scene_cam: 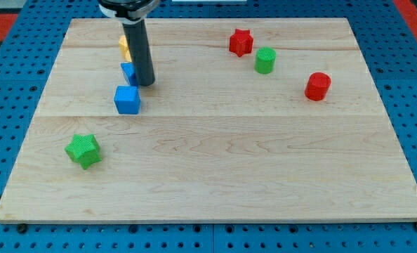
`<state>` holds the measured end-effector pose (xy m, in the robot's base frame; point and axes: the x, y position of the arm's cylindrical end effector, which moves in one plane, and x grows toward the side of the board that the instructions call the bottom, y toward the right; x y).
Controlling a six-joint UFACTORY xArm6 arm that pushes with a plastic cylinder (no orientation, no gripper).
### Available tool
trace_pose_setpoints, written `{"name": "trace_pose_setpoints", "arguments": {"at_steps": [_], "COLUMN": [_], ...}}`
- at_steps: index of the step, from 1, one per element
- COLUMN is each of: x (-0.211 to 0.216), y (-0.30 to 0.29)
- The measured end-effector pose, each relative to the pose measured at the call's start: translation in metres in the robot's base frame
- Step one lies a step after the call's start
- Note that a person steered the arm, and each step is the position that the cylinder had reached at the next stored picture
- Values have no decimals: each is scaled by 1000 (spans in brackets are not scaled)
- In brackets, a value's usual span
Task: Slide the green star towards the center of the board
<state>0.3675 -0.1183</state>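
Green star [83, 150], no long axis

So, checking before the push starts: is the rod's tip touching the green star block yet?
Apart. The camera view shows bare wooden board between my tip, up beside the blue blocks, and the green star block at the lower left.

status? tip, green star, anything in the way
My tip at upper left, among the blue blocks, beside the blue cube. Green star at lower left, untouched, far from my tip. Path to board center clear.
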Motion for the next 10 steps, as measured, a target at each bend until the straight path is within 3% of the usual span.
{"name": "trace_pose_setpoints", "arguments": {"at_steps": [2, 3, 4, 5, 6, 7, 8, 9, 10], "x": [6, 47, 126, 182, 186, 185, 154, 153, 164], "y": [5, 53, 71, 43, -33, -65, -51, -55, -110]}}
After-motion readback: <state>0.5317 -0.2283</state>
